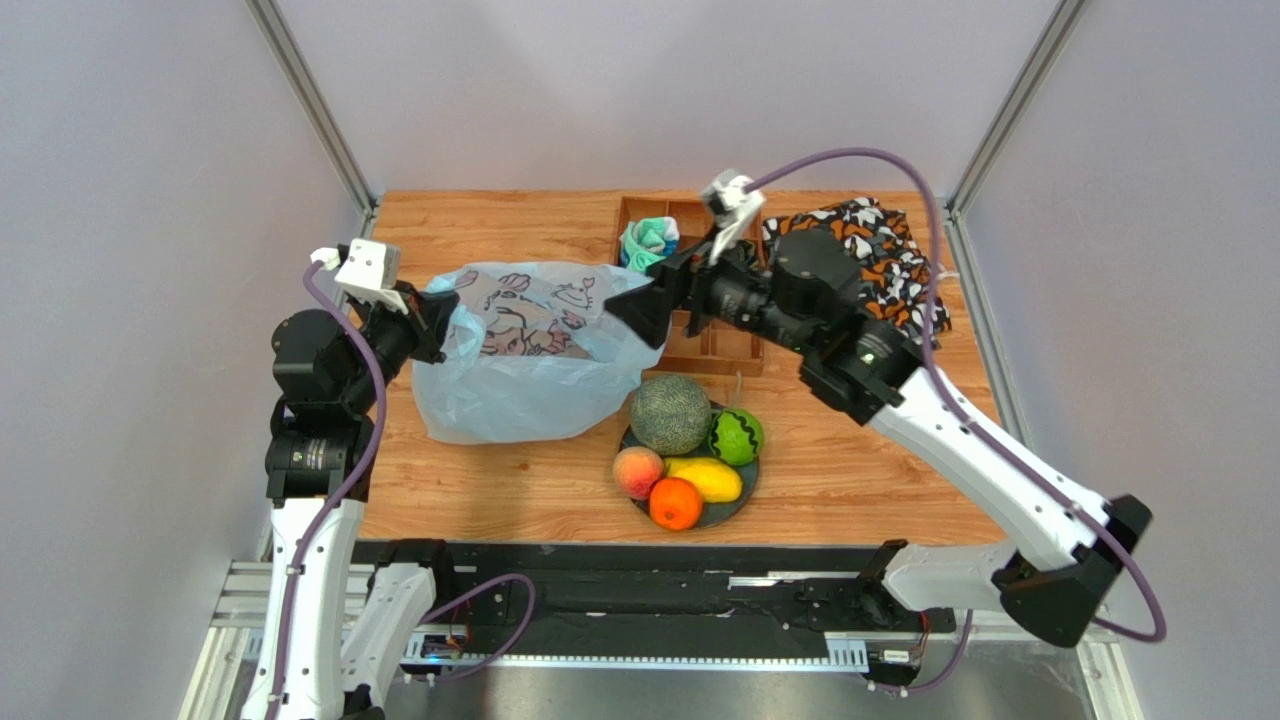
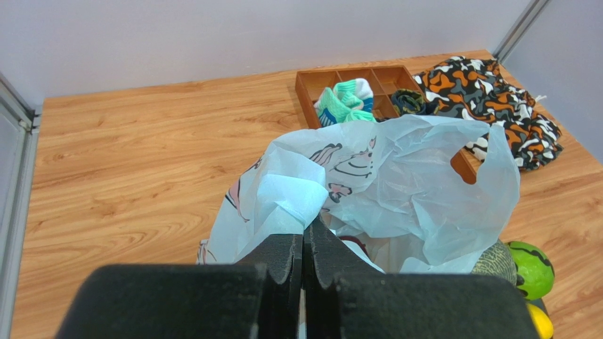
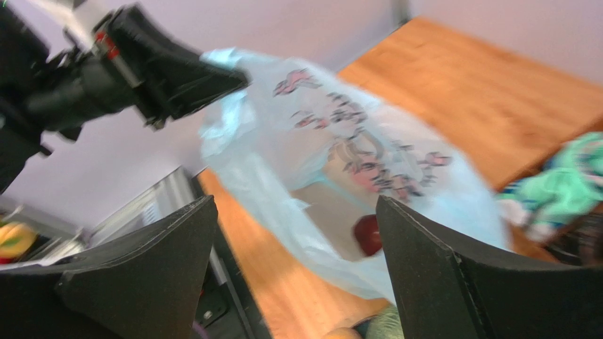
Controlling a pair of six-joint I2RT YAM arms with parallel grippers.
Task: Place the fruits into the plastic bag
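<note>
The pale blue plastic bag (image 1: 519,368) lies on the table with its left rim lifted. My left gripper (image 1: 446,324) is shut on that rim (image 2: 306,229). My right gripper (image 1: 622,315) hovers open at the bag's right side, its jaws wide apart (image 3: 296,205) with nothing between them. A dark red fruit (image 3: 366,235) lies inside the bag. On a dark plate (image 1: 733,500) sit the netted melon (image 1: 670,414), the green striped fruit (image 1: 735,437), the peach (image 1: 639,473), the yellow mango (image 1: 708,480) and the orange (image 1: 675,504).
A wooden compartment tray (image 1: 672,206) at the back holds a rolled green cloth bundle (image 1: 649,240). An orange, black and white patterned cloth (image 1: 869,255) lies at the back right. Metal frame posts stand at both back corners.
</note>
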